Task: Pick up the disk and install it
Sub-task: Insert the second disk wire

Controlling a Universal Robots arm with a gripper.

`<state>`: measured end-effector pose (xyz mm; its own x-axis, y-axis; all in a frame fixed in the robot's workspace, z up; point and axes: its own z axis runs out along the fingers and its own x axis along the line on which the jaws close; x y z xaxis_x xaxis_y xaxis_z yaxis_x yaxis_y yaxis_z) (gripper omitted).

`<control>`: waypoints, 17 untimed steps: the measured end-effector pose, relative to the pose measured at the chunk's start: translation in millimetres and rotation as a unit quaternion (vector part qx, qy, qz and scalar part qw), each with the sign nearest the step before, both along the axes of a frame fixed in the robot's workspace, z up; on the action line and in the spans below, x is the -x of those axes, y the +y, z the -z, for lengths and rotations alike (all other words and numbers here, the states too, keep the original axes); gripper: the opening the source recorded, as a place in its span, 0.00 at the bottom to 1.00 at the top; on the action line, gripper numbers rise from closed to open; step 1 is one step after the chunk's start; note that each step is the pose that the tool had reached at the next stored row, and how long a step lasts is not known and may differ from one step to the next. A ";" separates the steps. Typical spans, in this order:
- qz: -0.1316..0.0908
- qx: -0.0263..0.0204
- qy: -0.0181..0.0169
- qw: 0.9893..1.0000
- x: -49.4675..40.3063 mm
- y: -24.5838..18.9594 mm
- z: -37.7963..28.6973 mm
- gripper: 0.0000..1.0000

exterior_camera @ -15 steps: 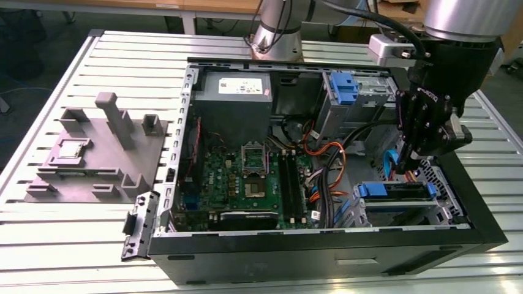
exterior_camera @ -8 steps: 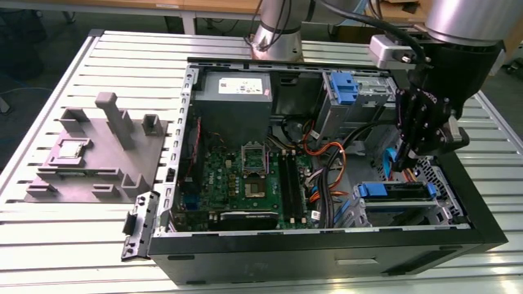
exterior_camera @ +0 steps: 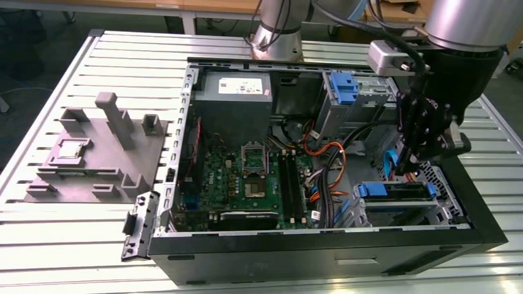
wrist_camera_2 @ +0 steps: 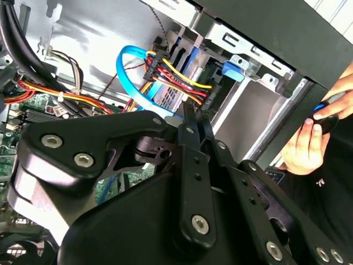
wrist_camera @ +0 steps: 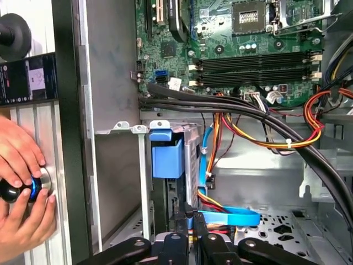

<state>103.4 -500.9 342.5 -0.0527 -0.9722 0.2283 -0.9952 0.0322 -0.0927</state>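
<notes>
Disk point(exterior_camera: 394, 191) sits on edge in the drive bay at the lower right of the exterior view, inside the open PC case point(exterior_camera: 327, 245). Its blue carrier point(wrist_camera: 165, 157) faces out in the first wrist view. Looks seated in the bay, tho I can't tell if it's fully home.

Handling, my guess: metal body, stiff, fairly heavy for its size, and no good w/ knocks or drops. The plastic carrier is the flexy bit, so take hold across the blue frame edges, not the label face or the connector end.

Pincer point(exterior_camera: 407, 174) hangs just above the bay, tips nearly shut on what looks like a cable, as the second wrist view shows point(wrist_camera_2: 190, 113). SATA and power cables point(wrist_camera: 265, 138) crowd right beside it, a snag risk.

Further out, a 2nd blue carrier point(exterior_camera: 343, 86) is at upper right and the grey PSU point(exterior_camera: 237, 89) at upper middle. The case rests on a slatted surface point(exterior_camera: 82, 245). A person's hands point(wrist_camera: 19, 187) work a round knob by the case wall.
</notes>
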 end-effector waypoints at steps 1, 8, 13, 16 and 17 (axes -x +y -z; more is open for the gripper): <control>0.000 0.000 -0.002 1.000 0.8 -0.5 0.0 0.16; 0.000 -0.014 -0.012 1.000 3.0 -8.7 1.2 0.16; 0.000 -0.033 -0.014 0.999 3.7 -17.6 2.6 0.16; 0.000 -0.045 -0.015 0.999 4.0 -22.9 3.6 0.16; 0.000 -0.049 -0.016 0.999 4.1 -24.5 3.9 0.16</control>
<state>99.3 -525.4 338.6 -0.0585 -0.9898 0.1297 -0.9919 0.0429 -0.1200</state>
